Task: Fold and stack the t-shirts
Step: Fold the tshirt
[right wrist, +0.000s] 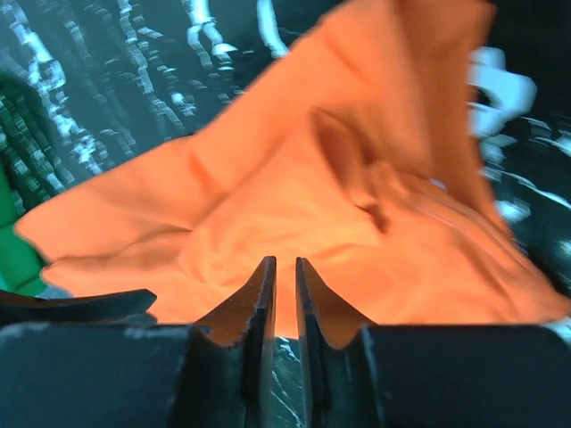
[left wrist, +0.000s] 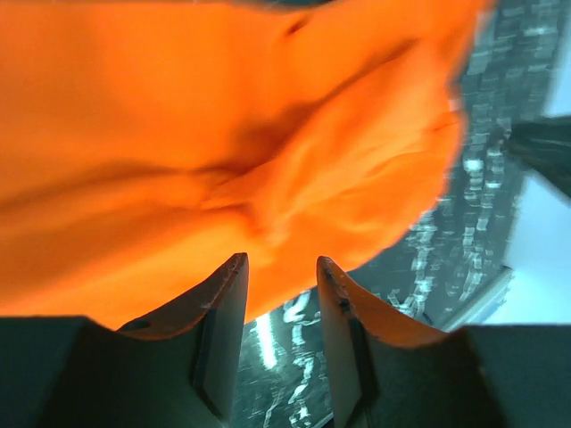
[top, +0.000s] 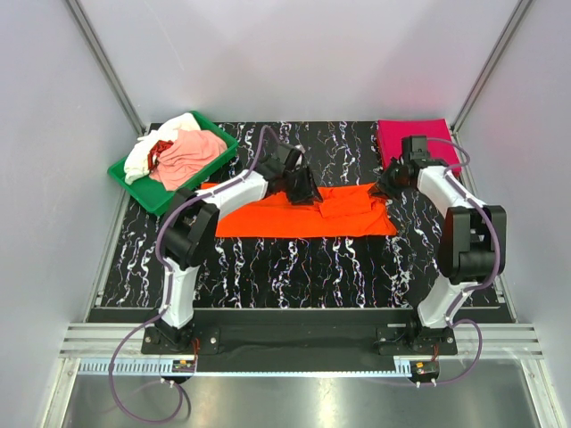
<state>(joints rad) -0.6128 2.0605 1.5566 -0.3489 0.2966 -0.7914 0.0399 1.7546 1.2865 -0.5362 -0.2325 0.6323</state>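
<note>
Orange is the t-shirt lying partly folded on the table. We see the left gripper and right gripper at its far edge, jaws parted, empty. A finger may snag the cloth and undo the fold.

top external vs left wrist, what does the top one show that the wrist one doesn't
Only top external: the green tray of loose shirts at far left, and the folded magenta shirt at far right. Only left wrist: the left gripper up close, jaws apart with nothing between them, at the cloth's edge. Both: the orange shirt on the black marbled table.
</note>
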